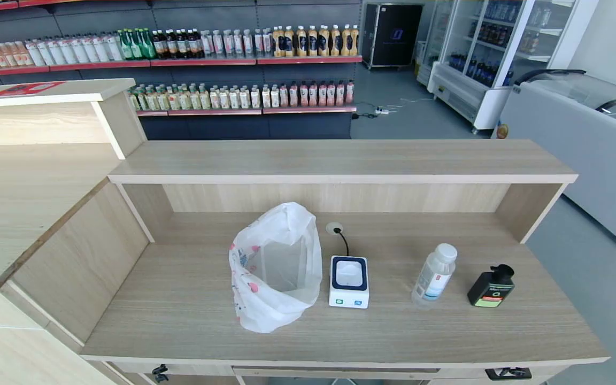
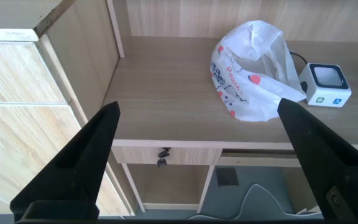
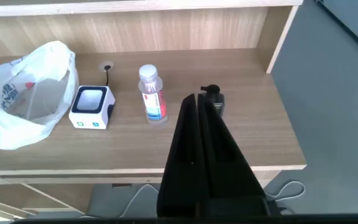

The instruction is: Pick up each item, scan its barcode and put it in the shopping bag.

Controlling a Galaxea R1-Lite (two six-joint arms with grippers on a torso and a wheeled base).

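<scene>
A white plastic shopping bag [image 1: 276, 267] stands open on the wooden desk [image 1: 190, 321], left of centre. Right of it is the white scanner [image 1: 348, 280] with a dark window on top. Further right stand a clear bottle [image 1: 434, 275] with a white cap and a small black bottle [image 1: 491, 287]. My left gripper [image 2: 197, 168] is open, with its fingers wide apart, and sits low before the desk's front edge, apart from the bag [image 2: 253, 68]. My right gripper [image 3: 196, 102] is shut and holds nothing. It hangs before the desk's front edge and partly hides the black bottle [image 3: 217, 102].
A raised counter ledge [image 1: 340, 160] runs along the back of the desk, with side walls [image 1: 83, 256] at both ends. The scanner's cable goes into a hole [image 1: 335, 229] in the desk. Drink shelves [image 1: 244, 59] and a chest freezer [image 1: 580, 123] stand beyond.
</scene>
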